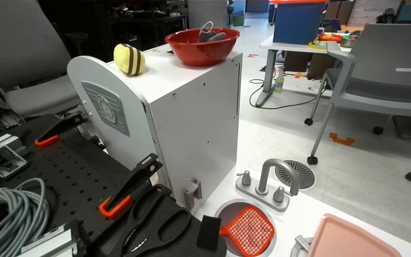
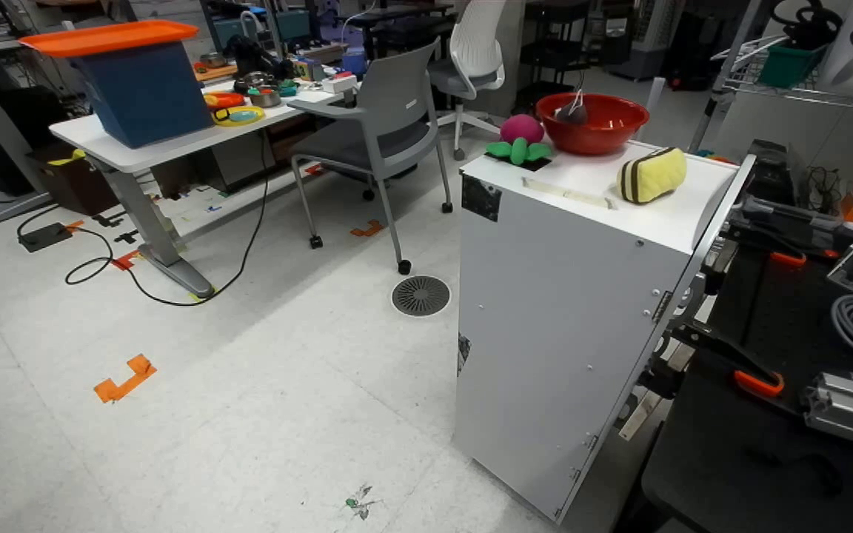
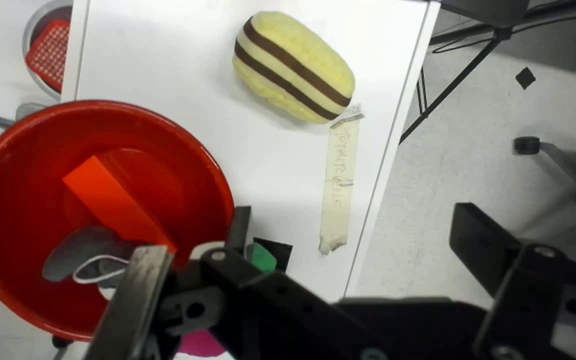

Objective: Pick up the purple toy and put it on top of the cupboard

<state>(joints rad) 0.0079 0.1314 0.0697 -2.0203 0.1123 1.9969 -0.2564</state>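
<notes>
In an exterior view, the toy (image 2: pixel 521 130) is leftmost: it sits on top of the cupboard (image 2: pixel 567 311), near a corner, so the placing looks done and what remains is probably a clean retreat. The bowl (image 2: pixel 604 141) stands just beside it; whether they touch cannot be told. A straight lift should serve best, with no sideways travel until the gripper (image 3: pixel 353 225) clears the rim, since a knock there could roll the toy off. The plush (image 2: pixel 652 175), farthest right, lies apart and should not hinder the lift.

In the wrist view, the finger (image 3: pixel 239 227) at left overlaps the bowl's rim; its height above cannot be judged. The two fingers stand wide apart, gripping nothing, the one at right showing against the floor (image 3: pixel 433 165) past the cupboard's edge. The gripper seems to point downward; the rest of the arm is out of both exterior views.
</notes>
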